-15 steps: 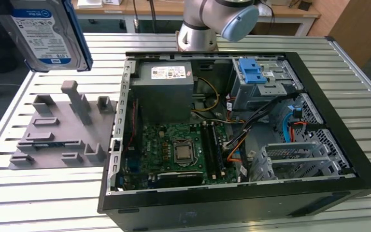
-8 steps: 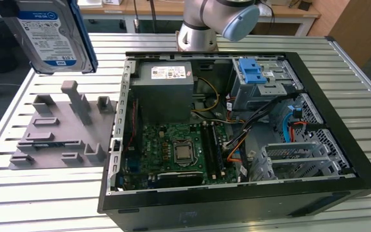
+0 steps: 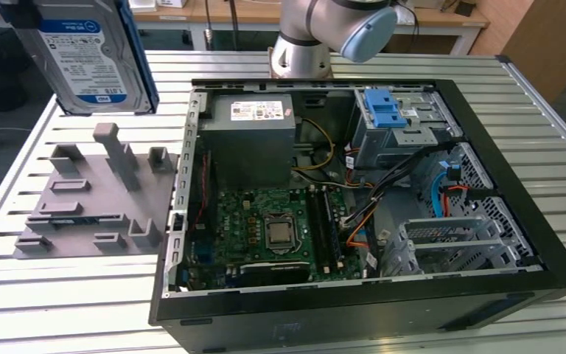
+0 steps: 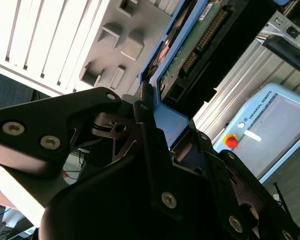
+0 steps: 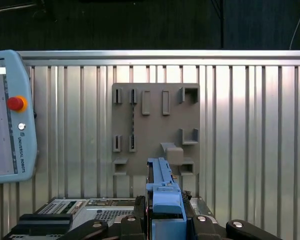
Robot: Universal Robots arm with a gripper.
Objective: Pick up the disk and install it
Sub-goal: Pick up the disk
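The disk [image 3: 86,55] hangs high in the air at the exterior view's left, above the grey slotted holder [image 3: 96,199]. It is a silver drive with a white-and-blue label in a blue carrier. In the first wrist view the disk [image 5: 163,192] is edge-on, and my gripper [image 5: 165,222] is shut on it with a black finger on either side. The second wrist view shows its green circuit-board underside [image 4: 200,40], with my gripper [image 4: 157,125] clamped on the blue carrier.
An open computer case [image 3: 362,317] lies on the slatted metal table, with a grey power supply [image 3: 253,140], a motherboard [image 3: 273,228] and a drive bay with a blue latch [image 3: 386,110]. The arm's base [image 3: 303,44] stands behind it. A teach pendant [image 5: 10,115] lies on the table.
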